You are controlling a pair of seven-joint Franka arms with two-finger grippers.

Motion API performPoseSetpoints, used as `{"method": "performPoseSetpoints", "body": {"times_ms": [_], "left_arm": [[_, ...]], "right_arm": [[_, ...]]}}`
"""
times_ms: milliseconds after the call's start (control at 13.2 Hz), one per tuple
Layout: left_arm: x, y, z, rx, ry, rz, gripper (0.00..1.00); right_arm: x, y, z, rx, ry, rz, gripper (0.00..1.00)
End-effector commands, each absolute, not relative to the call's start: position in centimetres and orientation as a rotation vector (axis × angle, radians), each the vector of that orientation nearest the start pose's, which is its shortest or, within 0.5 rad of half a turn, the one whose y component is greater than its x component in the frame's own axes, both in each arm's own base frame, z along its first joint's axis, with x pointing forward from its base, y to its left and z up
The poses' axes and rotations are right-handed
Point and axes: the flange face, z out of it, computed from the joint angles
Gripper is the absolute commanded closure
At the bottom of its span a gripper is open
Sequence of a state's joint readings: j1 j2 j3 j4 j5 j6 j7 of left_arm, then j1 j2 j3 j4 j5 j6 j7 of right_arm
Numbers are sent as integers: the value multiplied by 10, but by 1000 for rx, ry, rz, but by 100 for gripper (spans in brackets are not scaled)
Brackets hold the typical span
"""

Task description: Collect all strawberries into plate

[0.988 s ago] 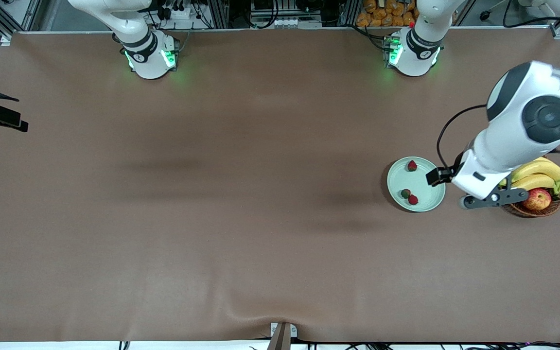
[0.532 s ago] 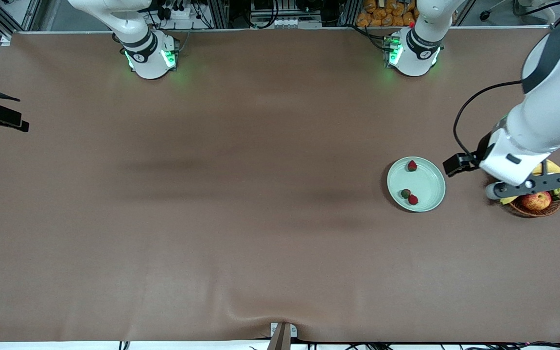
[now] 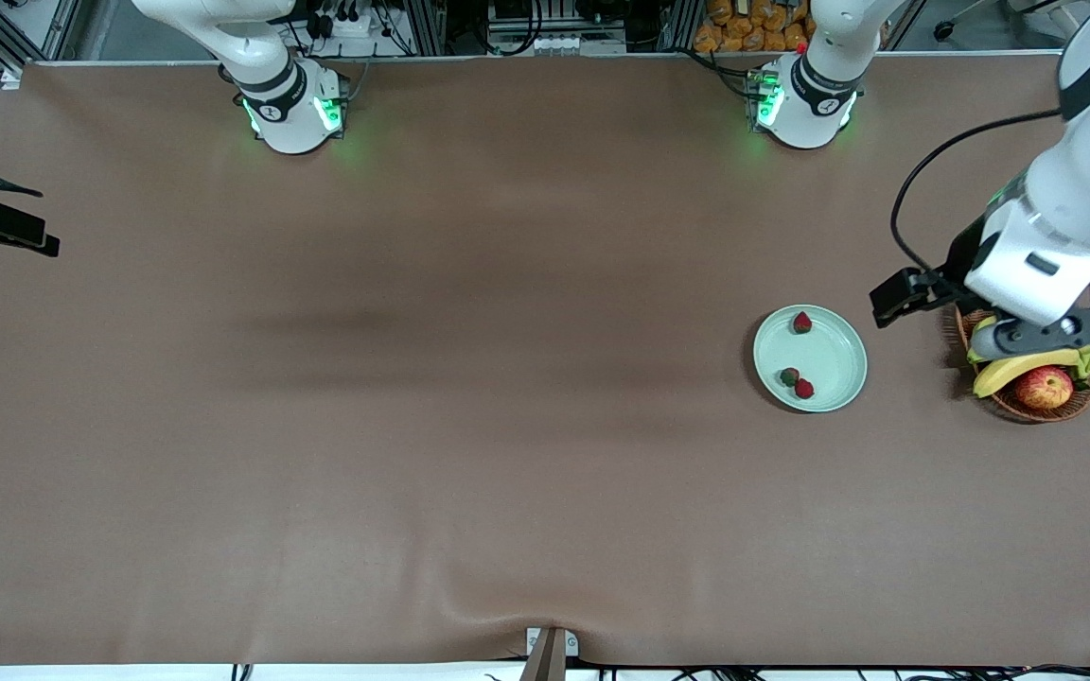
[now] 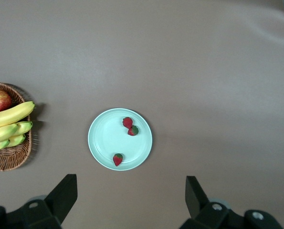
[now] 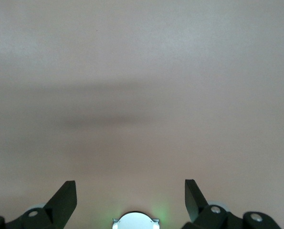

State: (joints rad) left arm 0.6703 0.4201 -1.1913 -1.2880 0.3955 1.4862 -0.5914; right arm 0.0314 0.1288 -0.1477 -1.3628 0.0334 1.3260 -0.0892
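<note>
We judge the task all but done: all three strawberries [image 3: 801, 323] already lie on the pale mint-green plate [image 3: 834, 357], and we see no other berry anywhere on the brown desk [image 3: 469, 426]. Going from the right arm's end of the desk toward the left arm's, most of the surface carries nothing of the task; the right end effector [image 5: 130, 198] waits with its fingers apart over bare desk close to its own base. The plate sits toward the left arm's end, about midway between the desk's edge by the bases and its edge by the front camera. One berry rests by the rim on the side toward the bases, and two lie touching each other by the rim on the side toward the front camera. Just beside the plate, closer to the desk's end edge, stands a wicker basket [image 3: 1065, 409] with bananas [image 3: 1018, 367] and an apple [image 3: 1045, 388]. The left end effector [image 4: 131, 198] hangs high above the desk by the plate and basket, fingers apart and holding nothing. What is left, in our view, is only for that arm to retire. We can read no brand, label or writing anywhere.
</note>
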Motion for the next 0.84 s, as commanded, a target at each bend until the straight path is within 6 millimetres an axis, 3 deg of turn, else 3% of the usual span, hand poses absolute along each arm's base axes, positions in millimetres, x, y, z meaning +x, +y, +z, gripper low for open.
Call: {"method": "performPoseSetpoints", "body": {"times_ms": [0, 380, 608, 760], "left_arm": [[599, -130, 645, -3116, -270, -67, 0], [592, -131, 658, -3093, -345, -78, 0], [585, -101, 675, -3142, -333, -76, 0], [577, -74, 687, -3178, -236, -93, 0]], "right_arm": [[558, -51, 645, -3111, 64, 252, 0], [556, -50, 644, -3109, 58, 276, 0], [556, -51, 644, -3107, 60, 276, 0], [557, -49, 644, -3109, 55, 274, 0]]}}
